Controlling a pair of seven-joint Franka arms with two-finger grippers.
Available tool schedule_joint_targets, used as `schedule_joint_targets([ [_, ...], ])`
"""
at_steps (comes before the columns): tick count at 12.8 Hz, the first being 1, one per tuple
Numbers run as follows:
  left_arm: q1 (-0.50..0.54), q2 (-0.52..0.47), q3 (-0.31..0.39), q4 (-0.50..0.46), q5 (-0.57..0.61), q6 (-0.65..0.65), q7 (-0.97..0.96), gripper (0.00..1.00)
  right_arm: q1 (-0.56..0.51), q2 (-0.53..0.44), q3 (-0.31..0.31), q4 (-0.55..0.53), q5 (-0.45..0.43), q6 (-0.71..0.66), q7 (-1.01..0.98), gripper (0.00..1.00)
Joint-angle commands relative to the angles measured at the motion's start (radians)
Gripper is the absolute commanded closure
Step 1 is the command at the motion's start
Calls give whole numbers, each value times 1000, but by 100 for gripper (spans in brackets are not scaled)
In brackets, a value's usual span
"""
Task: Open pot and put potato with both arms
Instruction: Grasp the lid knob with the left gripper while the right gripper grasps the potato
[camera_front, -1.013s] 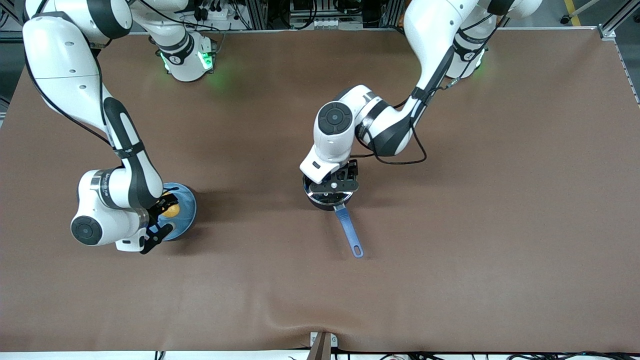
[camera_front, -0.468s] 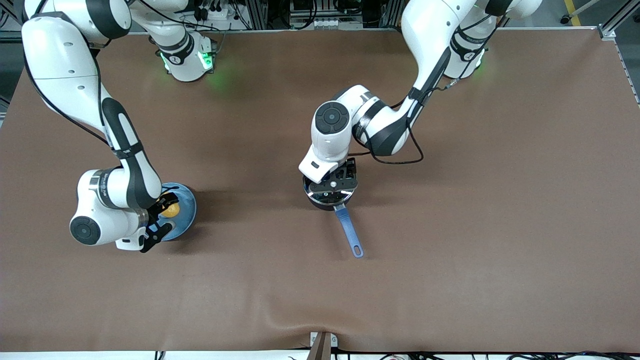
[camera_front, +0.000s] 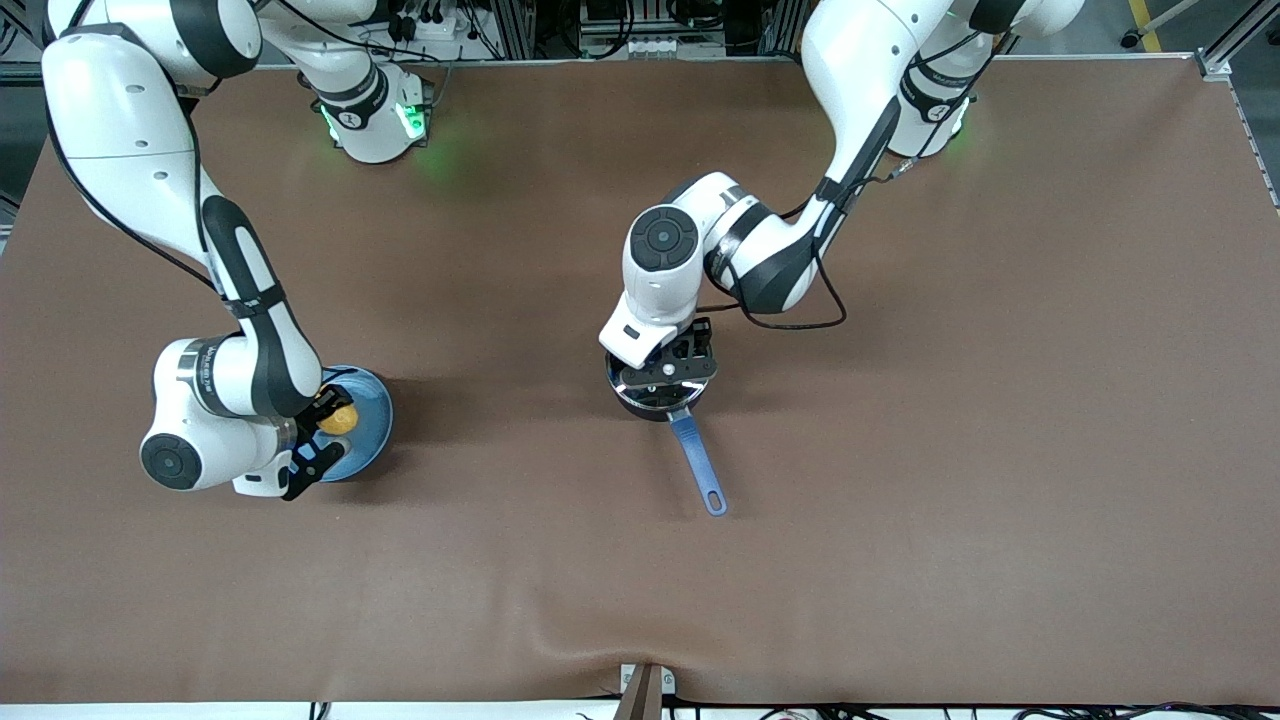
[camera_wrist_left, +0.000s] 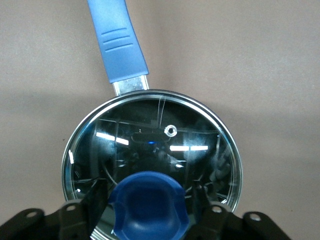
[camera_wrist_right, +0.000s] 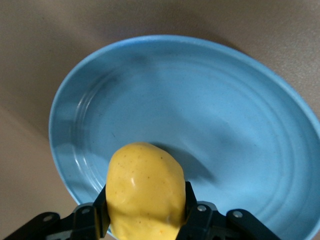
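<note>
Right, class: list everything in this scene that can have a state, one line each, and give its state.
pot: upright on the table, glass lid on
lid: closed, blue knob between the left end effector's fingers
left end effector: closing on the knob
potato: gripped, over the plate
right end effector: shut on the potato
plate: flat on the table, nothing else on it

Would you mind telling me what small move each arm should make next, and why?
Probably a short straight lift by both. The left end effector sits around the blue knob of the glass lid, which still covers the pot. The right end effector is shut on the potato just above the blue plate. Raising the lid opens the pot for the potato.
</note>
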Motion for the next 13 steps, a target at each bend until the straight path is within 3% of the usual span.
schedule_joint_targets([
  [1, -3, -1, 4, 9, 26, 0, -22, 97, -8, -31, 11, -11, 15, -7, -16, 97],
  [7, 16, -72, 7, 18, 18, -1, -10, 100, 29, -106, 46, 80, 45, -32, 42, 100],
  [13, 153, -201, -2, 15, -67, -66, 166, 100, 128, -156, 64, 104, 136, -30, 230, 100],
])
